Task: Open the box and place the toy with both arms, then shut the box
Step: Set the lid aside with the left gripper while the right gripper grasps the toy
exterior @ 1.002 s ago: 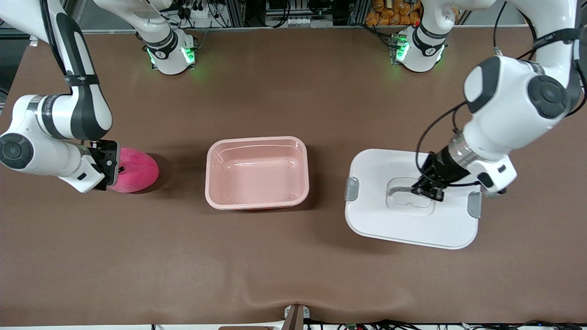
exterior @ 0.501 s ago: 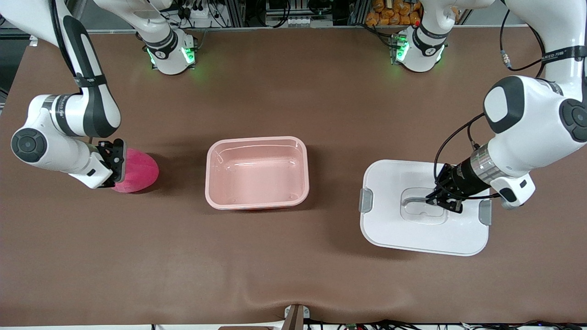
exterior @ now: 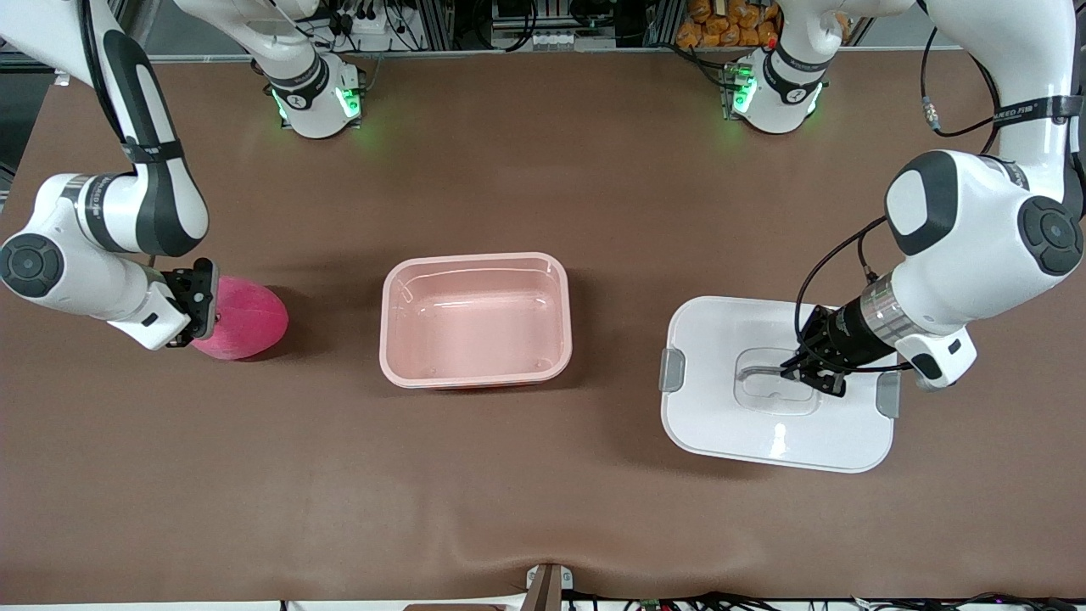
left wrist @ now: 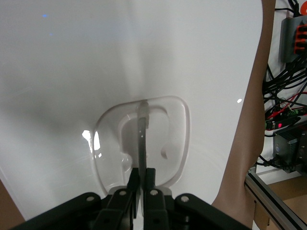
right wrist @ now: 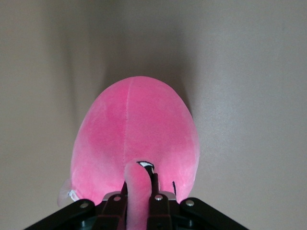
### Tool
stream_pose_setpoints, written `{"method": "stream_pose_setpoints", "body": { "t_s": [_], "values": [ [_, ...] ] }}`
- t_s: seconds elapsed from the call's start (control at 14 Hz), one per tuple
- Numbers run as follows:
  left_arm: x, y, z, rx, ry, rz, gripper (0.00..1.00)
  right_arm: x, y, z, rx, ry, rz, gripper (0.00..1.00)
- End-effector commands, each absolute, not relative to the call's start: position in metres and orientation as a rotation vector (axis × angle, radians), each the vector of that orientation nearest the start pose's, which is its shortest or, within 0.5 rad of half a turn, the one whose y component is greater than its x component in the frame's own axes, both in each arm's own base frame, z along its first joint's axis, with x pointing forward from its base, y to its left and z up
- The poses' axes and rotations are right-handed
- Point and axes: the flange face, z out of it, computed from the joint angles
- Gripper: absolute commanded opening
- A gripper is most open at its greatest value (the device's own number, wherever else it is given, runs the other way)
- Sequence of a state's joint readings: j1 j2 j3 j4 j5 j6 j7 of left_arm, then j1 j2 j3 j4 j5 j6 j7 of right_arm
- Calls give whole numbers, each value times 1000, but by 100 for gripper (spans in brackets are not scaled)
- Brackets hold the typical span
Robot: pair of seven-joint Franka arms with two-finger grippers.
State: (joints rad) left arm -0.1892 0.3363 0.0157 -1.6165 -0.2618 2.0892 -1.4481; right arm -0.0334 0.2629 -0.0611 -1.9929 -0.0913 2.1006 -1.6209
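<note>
The box (exterior: 475,257), a pink translucent tub, stands open and empty in the middle of the table. Its white lid (exterior: 730,424) with grey side clips (exterior: 673,371) is toward the left arm's end, casting a shadow on the table. My left gripper (exterior: 813,374) is shut on the lid's clear handle (left wrist: 142,125), whose thin bar runs between the fingers (left wrist: 151,176). The hot-pink toy (exterior: 246,324) lies toward the right arm's end of the table. My right gripper (exterior: 202,307) is closing on a fold of the toy's plush (right wrist: 136,184), with the toy's round body (right wrist: 136,136) just ahead of it.
The brown table (exterior: 543,492) carries only the box and toy. Both arm bases (exterior: 314,93) (exterior: 772,85) stand at the edge farthest from the front camera. Cables and a metal frame (left wrist: 283,143) show past the table's edge in the left wrist view.
My right gripper is closing on the toy's plush and the toy has shifted slightly. The left gripper carried the lid farther toward the left arm's end and levelled it.
</note>
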Motion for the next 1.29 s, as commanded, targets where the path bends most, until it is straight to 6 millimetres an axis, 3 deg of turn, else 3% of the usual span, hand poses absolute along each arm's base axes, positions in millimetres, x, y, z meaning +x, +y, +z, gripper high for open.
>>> {"method": "stream_pose_setpoints", "body": {
  "t_s": [0.0, 0.29, 0.57, 0.93, 1.22],
  "values": [
    [654, -127, 454, -2635, -2136, 154, 0, 574, -57, 332, 2255, 2259, -258, 0],
    [652, -120, 466, -2616, -2165, 131, 0, 580, -52, 358, 2471, 2085, -331, 0],
    [654, -79, 469, -2549, -2218, 131, 0, 590, -25, 404, 2703, 1849, -399, 0],
    [657, -43, 464, -2520, -2236, 138, 0, 597, 19, 454, 2918, 1487, -441, 0],
    [656, -50, 462, -2537, -2215, 146, 0, 596, 77, 490, 3039, 1110, -448, 0]
  ]
}}
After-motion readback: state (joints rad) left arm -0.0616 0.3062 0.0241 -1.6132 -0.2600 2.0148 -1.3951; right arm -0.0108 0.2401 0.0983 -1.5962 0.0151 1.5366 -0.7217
